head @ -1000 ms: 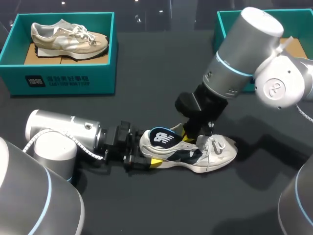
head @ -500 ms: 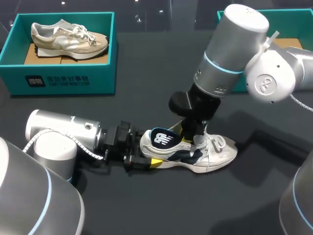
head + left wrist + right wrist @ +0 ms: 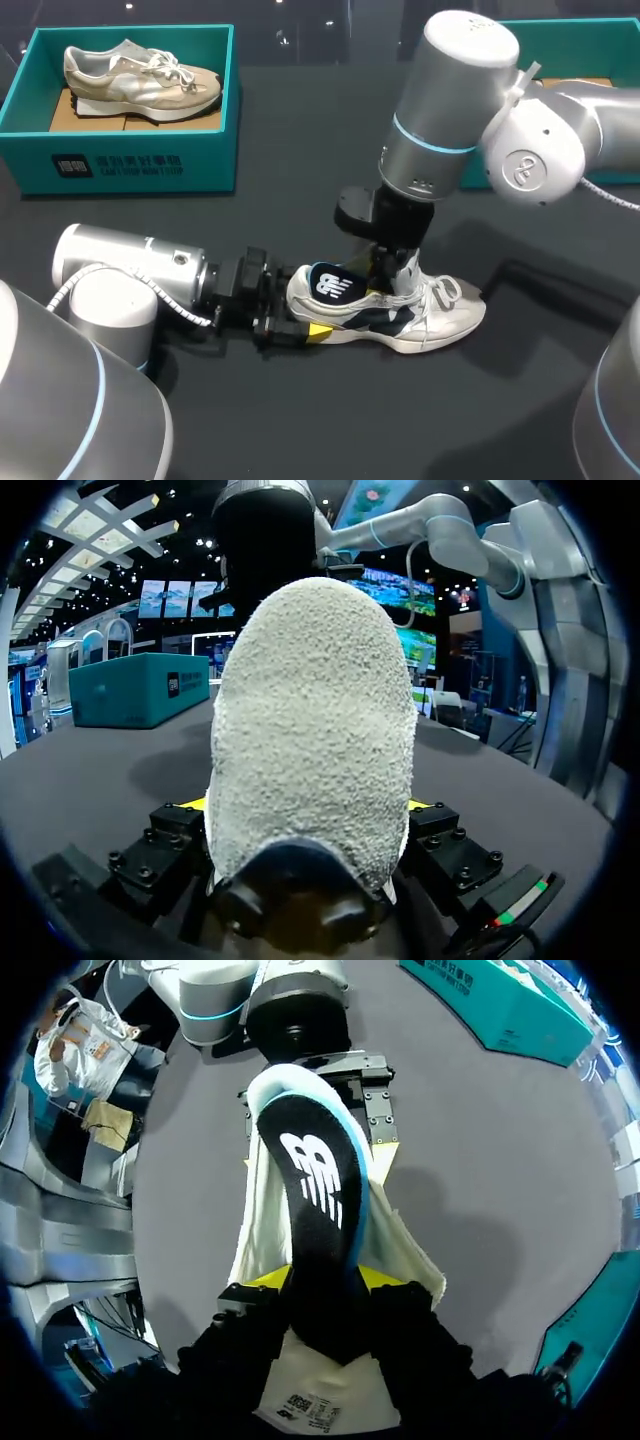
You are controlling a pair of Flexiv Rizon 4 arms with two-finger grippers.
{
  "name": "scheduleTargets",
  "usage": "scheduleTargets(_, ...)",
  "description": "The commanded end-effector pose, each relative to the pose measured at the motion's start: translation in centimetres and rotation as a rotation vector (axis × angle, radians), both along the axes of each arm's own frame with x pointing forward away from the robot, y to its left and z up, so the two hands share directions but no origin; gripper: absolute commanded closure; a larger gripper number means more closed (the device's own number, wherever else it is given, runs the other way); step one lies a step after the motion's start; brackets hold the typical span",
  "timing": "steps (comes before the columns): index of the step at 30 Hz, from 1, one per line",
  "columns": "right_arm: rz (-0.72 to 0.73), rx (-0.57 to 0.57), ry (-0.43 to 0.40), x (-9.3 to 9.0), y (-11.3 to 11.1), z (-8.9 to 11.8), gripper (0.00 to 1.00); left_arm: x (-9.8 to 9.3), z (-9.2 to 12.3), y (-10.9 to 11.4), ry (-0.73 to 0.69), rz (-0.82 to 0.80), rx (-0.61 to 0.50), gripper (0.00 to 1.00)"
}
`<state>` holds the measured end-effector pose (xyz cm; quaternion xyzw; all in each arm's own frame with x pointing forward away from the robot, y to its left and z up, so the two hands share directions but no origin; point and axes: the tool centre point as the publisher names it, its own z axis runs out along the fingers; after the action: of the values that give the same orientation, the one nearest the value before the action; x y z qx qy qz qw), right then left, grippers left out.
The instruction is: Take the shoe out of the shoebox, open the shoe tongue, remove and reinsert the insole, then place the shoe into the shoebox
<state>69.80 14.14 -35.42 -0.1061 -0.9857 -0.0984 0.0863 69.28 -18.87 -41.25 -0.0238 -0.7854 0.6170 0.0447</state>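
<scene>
— One white-and-navy sneaker. Position?
— Standing on its sole on the dark table. Its heel sits between the left gripper's fingers, which clamp it from both sides.
— One insole, black with a white logo?
— Partly out of the sneaker's opening, heel end raised above the collar, directly ahead of the right gripper. The yellow fingertips pinch its two edges, closed on it.
— Boxes?
— Two teal shoeboxes. One, well beyond the left gripper, holds a beige sneaker on its sole. The other, beyond the right gripper, is mostly hidden behind the right arm; contents cannot be told.
</scene>
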Motion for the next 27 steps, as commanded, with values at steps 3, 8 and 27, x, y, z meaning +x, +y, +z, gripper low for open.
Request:
scheduleTargets(3, -0.069, -0.018, -0.024, -0.1, 0.8, -0.5, 0.61, 0.0, -0.2, -0.1, 0.0, 0.001, 0.0, 1.0)
scheduleTargets(8, -0.094, 0.008, -0.032, 0.1, 0.9, -0.7, 0.62, 0.0, -0.2, -0.1, 0.0, 0.001, 0.0, 1.0)
scheduleTargets(27, -0.097, 0.01, 0.004, 0.1, 1.8, -2.3, 1.0, 0.0, -0.2, -0.1, 0.0, 0.001, 0.0, 1.0)
